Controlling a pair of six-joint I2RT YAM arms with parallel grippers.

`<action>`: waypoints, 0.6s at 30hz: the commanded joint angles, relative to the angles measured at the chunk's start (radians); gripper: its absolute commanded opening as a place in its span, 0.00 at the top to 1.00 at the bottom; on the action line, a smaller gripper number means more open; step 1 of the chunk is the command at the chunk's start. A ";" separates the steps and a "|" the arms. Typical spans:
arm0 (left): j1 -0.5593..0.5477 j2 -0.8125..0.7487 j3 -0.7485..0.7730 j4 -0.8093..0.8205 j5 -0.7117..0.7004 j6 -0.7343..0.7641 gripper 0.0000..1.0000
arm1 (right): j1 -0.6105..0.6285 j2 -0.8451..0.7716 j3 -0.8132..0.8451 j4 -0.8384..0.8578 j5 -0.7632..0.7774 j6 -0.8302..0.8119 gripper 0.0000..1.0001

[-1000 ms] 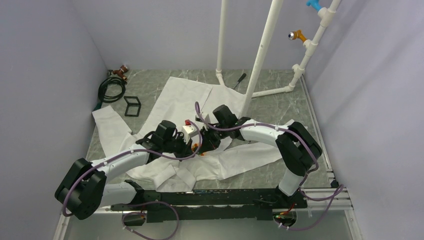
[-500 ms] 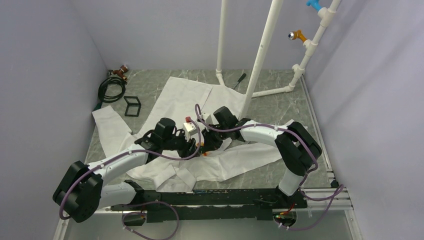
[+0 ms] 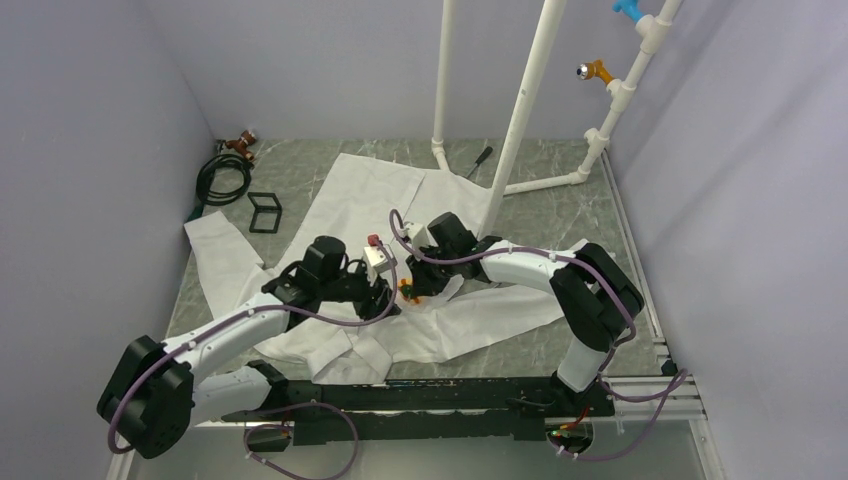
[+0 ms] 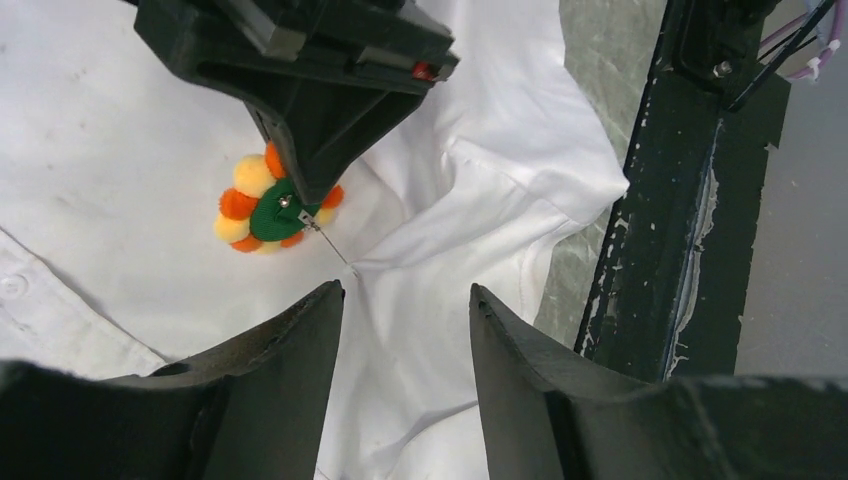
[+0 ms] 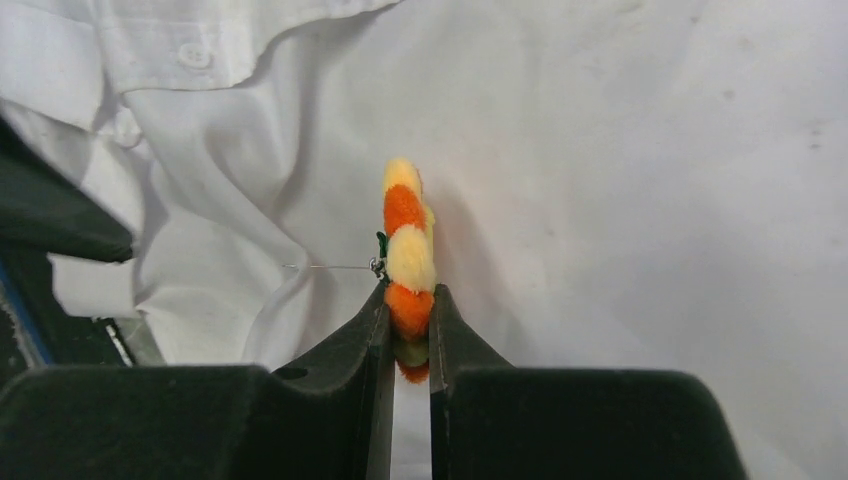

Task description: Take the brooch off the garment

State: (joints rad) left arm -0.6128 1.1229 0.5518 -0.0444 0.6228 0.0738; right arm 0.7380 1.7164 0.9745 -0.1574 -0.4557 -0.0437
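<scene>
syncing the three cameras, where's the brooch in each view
Top external: the brooch is at centre, between the two wrist heads, over the garment.
Left wrist: upper left of centre, green back showing.
Right wrist: centre, seen edge-on.
Shared landmark: the right gripper that pinches it.

A robot lab test cell: plain grey walls (image 3: 100, 120) box in a marbled bench (image 3: 540, 160), robot arms (image 3: 520, 265) bolted to a rail (image 3: 450, 395), white pipe frame (image 3: 525, 100).
</scene>
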 commanded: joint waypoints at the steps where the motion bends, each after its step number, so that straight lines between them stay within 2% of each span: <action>1: 0.001 -0.055 0.002 0.023 0.030 0.021 0.44 | -0.003 0.005 0.045 0.022 0.114 -0.047 1.00; 11: 0.061 -0.165 -0.006 -0.028 -0.031 0.019 0.35 | -0.007 0.026 0.113 0.016 0.195 -0.083 1.00; 18: 0.235 -0.259 0.040 -0.080 -0.014 0.029 0.23 | -0.014 -0.030 0.182 -0.005 0.129 -0.086 1.00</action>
State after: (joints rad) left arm -0.4686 0.9176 0.5426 -0.0982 0.6044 0.0921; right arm 0.7319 1.7390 1.0866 -0.1688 -0.2893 -0.1131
